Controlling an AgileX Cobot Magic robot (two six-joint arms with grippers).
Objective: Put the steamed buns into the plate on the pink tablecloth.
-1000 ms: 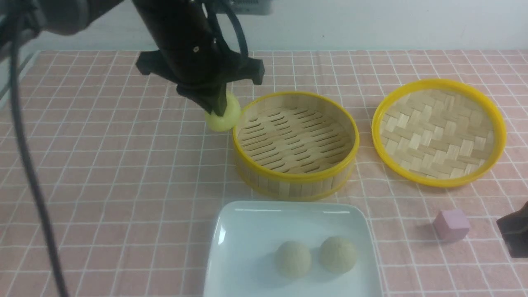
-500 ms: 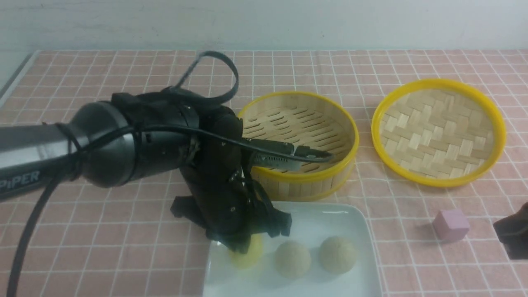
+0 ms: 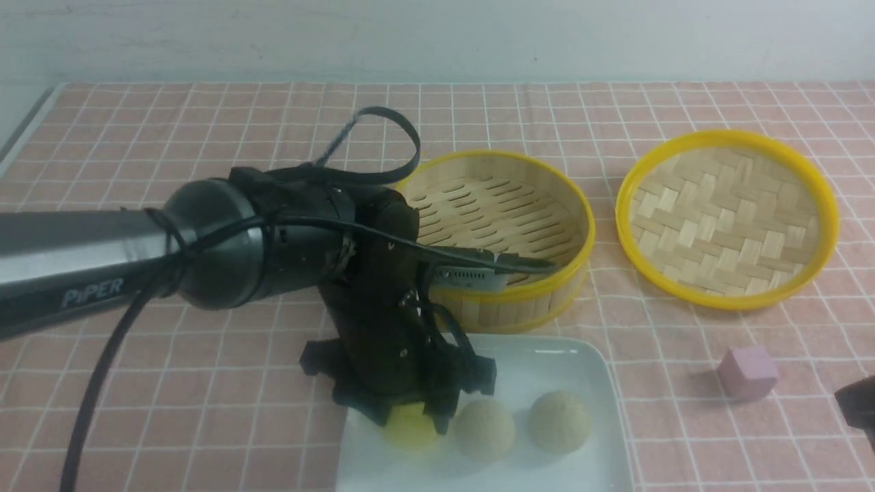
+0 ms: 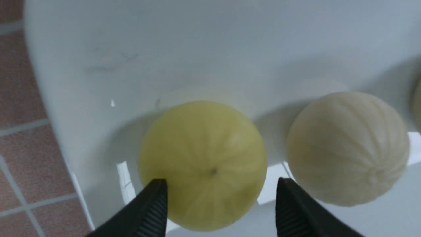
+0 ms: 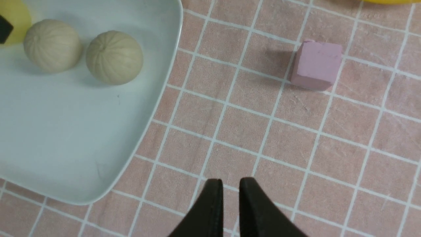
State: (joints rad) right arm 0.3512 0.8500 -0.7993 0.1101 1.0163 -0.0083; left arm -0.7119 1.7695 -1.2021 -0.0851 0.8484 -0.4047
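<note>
**Three steamed buns in the plate, left end effector released**

The pink tablecloth (image 3: 683, 102) lay under the plate (image 3: 540, 372) and everything around it. The left arm (image 3: 239, 253) reached in over the plate's left side. Beyond the plate stood the steamer basket (image 3: 581, 225), and the woven lid (image 3: 728, 219) lay beyond the plate and to its right.

All three buns sat in a row inside the plate: the yellow bun (image 3: 410, 436) nearest the plate's left edge, the middle beige bun (image 3: 484, 429) beside it, and the outer beige bun (image 3: 560, 421) nearest the plate's right edge. The pink cube (image 3: 747, 372) sat right of the plate, well apart from it.

In the front view the wrist hid how the left end effector (image 3: 408, 424) stood. The left wrist view showed it released, its fingers spread to either side of the yellow bun (image 4: 202, 158), which rested on the plate's floor (image 4: 197, 49).

The front view caught only a dark sliver of the right end effector (image 3: 861, 410). The right wrist view showed it (image 5: 230, 184) nearly clenched, a thin slit between its fingers, grasping nothing, above the cloth off the plate's right side.
</note>
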